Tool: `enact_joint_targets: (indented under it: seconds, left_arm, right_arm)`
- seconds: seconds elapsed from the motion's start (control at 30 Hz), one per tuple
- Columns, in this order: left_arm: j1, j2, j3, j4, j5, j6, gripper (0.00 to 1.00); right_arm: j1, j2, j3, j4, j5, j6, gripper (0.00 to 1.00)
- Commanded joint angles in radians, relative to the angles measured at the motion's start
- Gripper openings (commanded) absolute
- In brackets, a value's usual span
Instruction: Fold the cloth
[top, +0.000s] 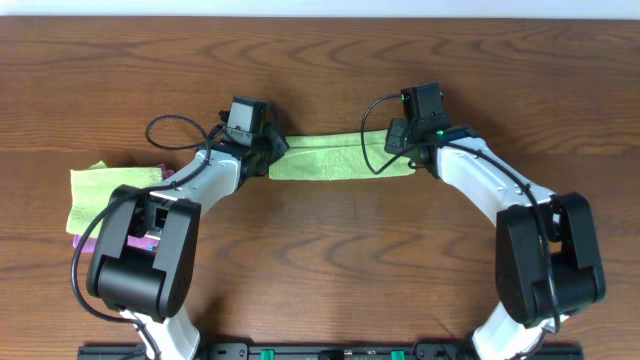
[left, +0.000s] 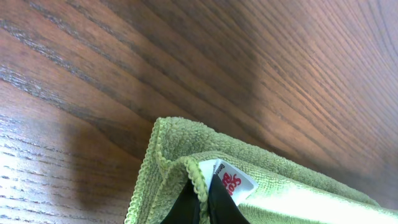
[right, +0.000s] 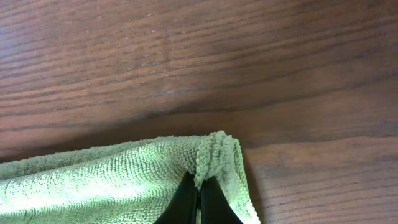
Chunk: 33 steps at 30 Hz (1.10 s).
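A green microfibre cloth (top: 335, 158) lies as a long folded strip across the middle of the wooden table. My left gripper (top: 262, 150) is shut on its left end; the left wrist view shows the black fingers (left: 202, 202) pinching the cloth's hem (left: 180, 168) beside a white label (left: 231, 180). My right gripper (top: 405, 150) is shut on the right end; in the right wrist view the fingers (right: 198, 202) pinch the bunched corner of the cloth (right: 124, 180).
A second light green cloth (top: 105, 195) lies at the left, over a purple one (top: 90, 240), partly hidden by the left arm. The arm bases stand at the front edge. Bare wooden table (top: 330, 270) surrounds the strip.
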<state>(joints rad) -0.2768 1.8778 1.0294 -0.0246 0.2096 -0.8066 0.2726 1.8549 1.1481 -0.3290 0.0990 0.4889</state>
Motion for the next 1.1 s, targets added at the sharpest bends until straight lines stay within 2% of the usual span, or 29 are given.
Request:
enact_joint_targets:
  seconds: [0.0,0.13,0.17,0.2,0.3,0.37,0.47,0.6,0.73,0.93,1.07]
  left_arm:
    - [0.010,0.013,0.023,-0.003,-0.082,0.025,0.06]
    - [0.010,0.013,0.023,-0.003,-0.087,0.025,0.06]
    - [0.010,0.013,0.023,-0.003,-0.089,0.024,0.10]
    - [0.010,0.013,0.023,-0.003,-0.090,0.024,0.16]
    - [0.010,0.013,0.023,0.000,-0.090,0.024,0.55]
    - [0.010,0.013,0.023,0.000,-0.089,0.024,0.79]
    - [0.010,0.013,0.024,0.000,-0.086,0.025,0.96]
    - [0.010,0.013,0.066,-0.037,-0.048,0.049,0.95]
    - [0.010,0.012,0.146,-0.154,-0.011,0.089,0.95]
    - [0.010,0.012,0.307,-0.431,0.005,0.179,1.00]
    - [0.010,0.012,0.389,-0.590,0.011,0.232,0.78]
  right_arm:
    - [-0.006,0.013,0.015,0.000,0.081,-0.011,0.01]
    - [-0.006,0.013,0.015,0.000,0.082,-0.011,0.03]
    - [-0.006,0.013,0.015,0.000,0.082,-0.011,0.14]
    - [-0.006,0.013,0.015,-0.001,0.081,-0.011,0.20]
    - [-0.006,0.013,0.015,-0.004,0.082,-0.012,0.31]
    - [-0.006,0.013,0.015,-0.007,0.081,-0.011,0.33]
    - [-0.006,0.010,0.015,-0.010,0.081,-0.011,0.35]
    - [-0.006,-0.020,0.017,-0.043,0.081,-0.010,0.46]
    - [-0.008,-0.077,0.017,-0.083,0.084,0.017,0.57]
    - [-0.026,-0.171,0.017,-0.170,0.076,0.097,0.62]
    - [-0.035,-0.206,0.017,-0.240,0.069,0.117,0.64]
